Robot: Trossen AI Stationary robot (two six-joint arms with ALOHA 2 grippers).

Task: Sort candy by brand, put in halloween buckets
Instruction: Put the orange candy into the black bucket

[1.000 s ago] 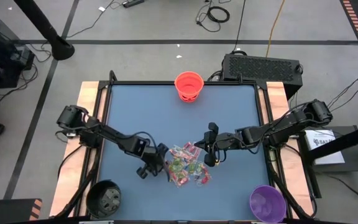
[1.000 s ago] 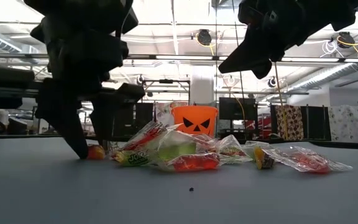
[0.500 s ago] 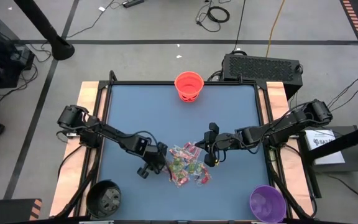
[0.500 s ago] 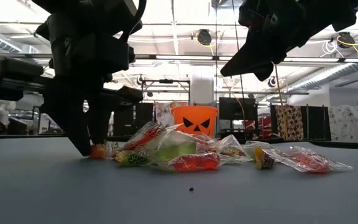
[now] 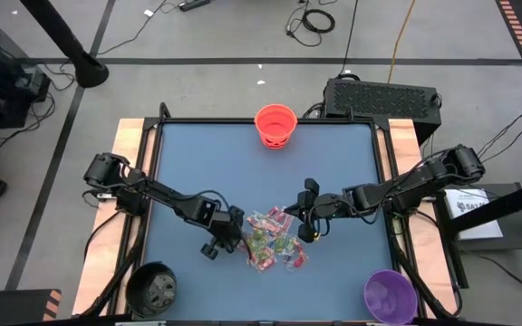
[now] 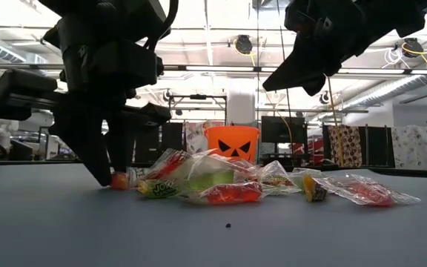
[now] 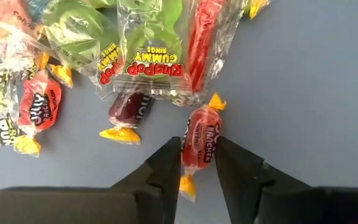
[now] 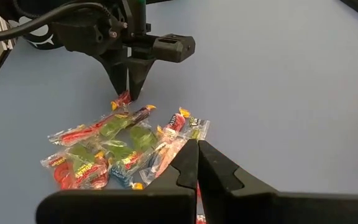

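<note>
Candy [image 7: 197, 142] — between left gripper [image 7: 197, 163] fingers

Open table [image 5: 198, 163] around candy pile [image 5: 273, 241]

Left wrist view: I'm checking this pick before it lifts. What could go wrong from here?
The left gripper has its jaws around a red Jolly Rancher at the pile's edge; the slick wrapper could slip free. The Ring Pop gummy bag touches its twisted end and may drag along.

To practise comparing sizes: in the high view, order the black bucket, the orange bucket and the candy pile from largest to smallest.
1. Candy pile
2. Black bucket
3. Orange bucket, only slightly smaller than the black one, so that ranking is unsure
</note>
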